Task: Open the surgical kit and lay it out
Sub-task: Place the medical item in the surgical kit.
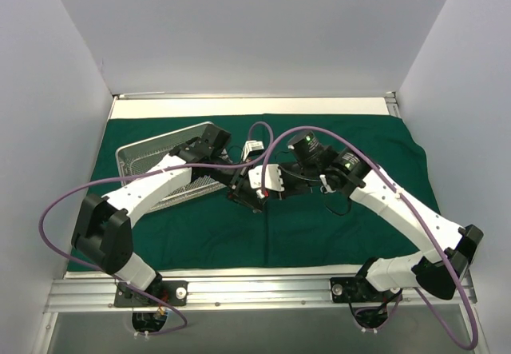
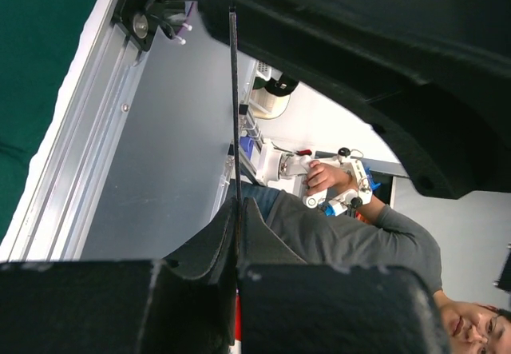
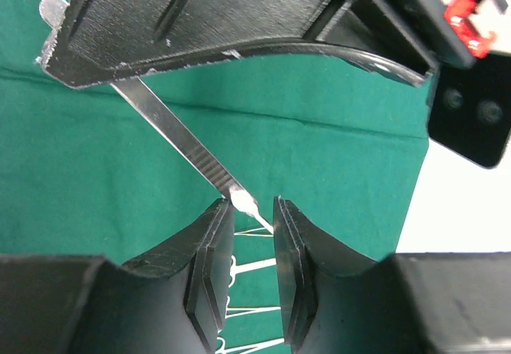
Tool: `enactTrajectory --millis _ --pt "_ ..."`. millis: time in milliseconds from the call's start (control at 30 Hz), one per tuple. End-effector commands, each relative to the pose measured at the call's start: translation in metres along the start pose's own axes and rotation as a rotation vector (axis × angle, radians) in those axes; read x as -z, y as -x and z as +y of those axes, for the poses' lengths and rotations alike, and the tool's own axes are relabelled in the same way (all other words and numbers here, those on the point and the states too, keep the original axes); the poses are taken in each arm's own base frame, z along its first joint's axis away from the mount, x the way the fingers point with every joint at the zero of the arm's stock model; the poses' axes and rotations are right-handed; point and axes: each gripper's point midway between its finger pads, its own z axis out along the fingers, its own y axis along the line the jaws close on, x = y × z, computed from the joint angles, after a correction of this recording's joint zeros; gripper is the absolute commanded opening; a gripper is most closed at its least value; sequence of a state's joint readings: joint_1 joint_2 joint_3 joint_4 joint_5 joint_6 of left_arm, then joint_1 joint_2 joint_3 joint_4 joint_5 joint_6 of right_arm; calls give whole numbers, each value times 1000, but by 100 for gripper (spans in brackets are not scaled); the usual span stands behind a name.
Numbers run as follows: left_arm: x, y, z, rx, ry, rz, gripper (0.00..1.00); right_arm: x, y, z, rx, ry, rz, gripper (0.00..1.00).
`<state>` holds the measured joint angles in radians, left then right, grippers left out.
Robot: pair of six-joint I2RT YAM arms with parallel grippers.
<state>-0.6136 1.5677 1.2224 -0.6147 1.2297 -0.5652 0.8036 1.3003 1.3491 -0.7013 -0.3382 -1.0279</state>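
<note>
The dark green cloth wrap lies spread flat over the table. The silver wire-mesh tray sits on its left part, partly under my left arm. Both grippers meet above the middle of the cloth. My left gripper is shut on a slim flat steel instrument with a ribbed grip. It slants down to my right gripper, whose jaws stand apart with the instrument's pointed tip between them, close to the right pad. Under the right fingers several steel instruments lie in a row on the cloth.
An aluminium rail runs along the near table edge. White walls close the left, right and back. Purple cables loop off both arms. Bare white tabletop shows past the cloth's edge. A person sits beyond the table.
</note>
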Motion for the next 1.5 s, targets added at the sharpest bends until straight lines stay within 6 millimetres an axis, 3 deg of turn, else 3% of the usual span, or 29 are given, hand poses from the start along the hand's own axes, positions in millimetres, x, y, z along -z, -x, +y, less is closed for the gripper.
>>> enactTrajectory --millis 0,167,300,433,467,500,567,700,733,767,833,900,967,1133,1267,1300,1400,1467 --pt "2 8 -21 -110 -51 -2 2 -5 -3 2 29 3 14 27" --pt "2 8 -22 -110 -53 0 2 -8 -6 5 44 17 36 24" --pt "3 8 -23 -116 -52 -1 2 -8 -12 12 44 27 54 0" --pt "8 11 -20 -132 -18 -32 28 -5 -19 13 41 2 82 0" --pt "10 13 -18 -134 -3 -49 46 -4 -19 12 37 -8 82 0" --pt "13 14 -16 -132 8 -63 53 -3 -19 12 31 -17 79 0" --pt "21 20 -10 -135 37 -109 64 -1 -19 12 17 -32 76 0" --pt "42 37 3 -113 95 -200 73 0 -22 16 -35 -40 75 0" --pt "58 45 10 -85 121 -255 75 0 -22 14 -62 -53 70 0" --pt "69 50 16 -76 149 -295 99 0 -25 13 -93 -65 80 0" --pt "98 58 33 -50 267 -393 94 -3 -35 9 -235 -98 96 0" --pt "144 73 51 -16 391 -546 94 -8 -45 10 -364 -101 100 0" --pt "179 75 55 10 485 -657 94 -12 -58 3 -466 -110 93 0" --pt "237 69 90 196 808 -796 94 -26 -81 -25 -785 -275 97 0" --pt "276 53 114 374 965 -865 94 -47 -119 -37 -1143 -358 170 0" --pt "287 48 122 451 950 -896 94 -63 -126 -35 -1202 -338 196 0" --pt "290 45 132 498 864 -896 94 -88 -133 -31 -1361 -353 202 0" --pt "295 44 133 493 882 -899 94 -90 -143 -32 -1432 -431 231 0"
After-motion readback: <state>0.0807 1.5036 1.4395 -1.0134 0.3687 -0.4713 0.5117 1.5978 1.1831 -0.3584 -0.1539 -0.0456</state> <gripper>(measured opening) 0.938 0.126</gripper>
